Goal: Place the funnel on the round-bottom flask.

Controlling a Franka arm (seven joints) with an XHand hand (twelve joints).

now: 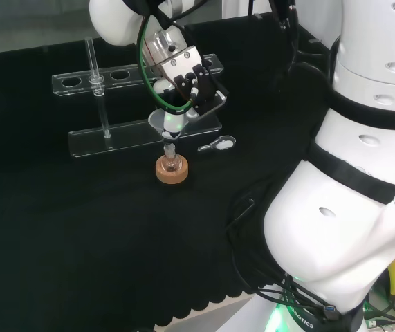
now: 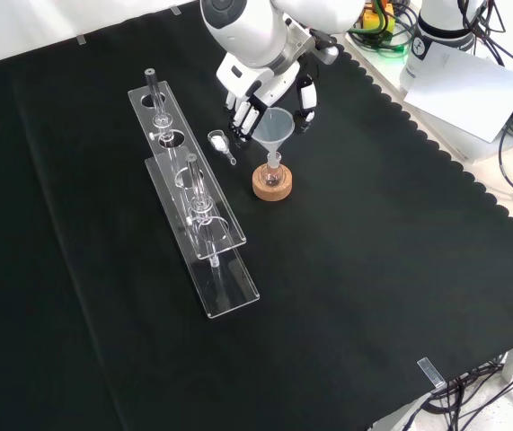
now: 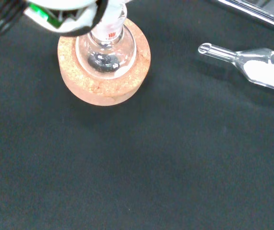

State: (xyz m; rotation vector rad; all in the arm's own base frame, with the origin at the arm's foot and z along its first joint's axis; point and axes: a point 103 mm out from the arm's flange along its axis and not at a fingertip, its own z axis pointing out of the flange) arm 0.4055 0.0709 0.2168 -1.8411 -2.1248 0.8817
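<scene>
The hand point(image 2: 260, 97) grips the clear funnel point(image 2: 274, 128), fingers curled at its rim. Its stem sits in the round-bottom flask point(image 2: 273, 173) neck, flask upright on cork ring point(image 2: 272, 187).

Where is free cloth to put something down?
Front view: wide bare black cloth right of and below the cork ring. Crowded: between the clear racks, glass scoop, funnel and hand.
</scene>
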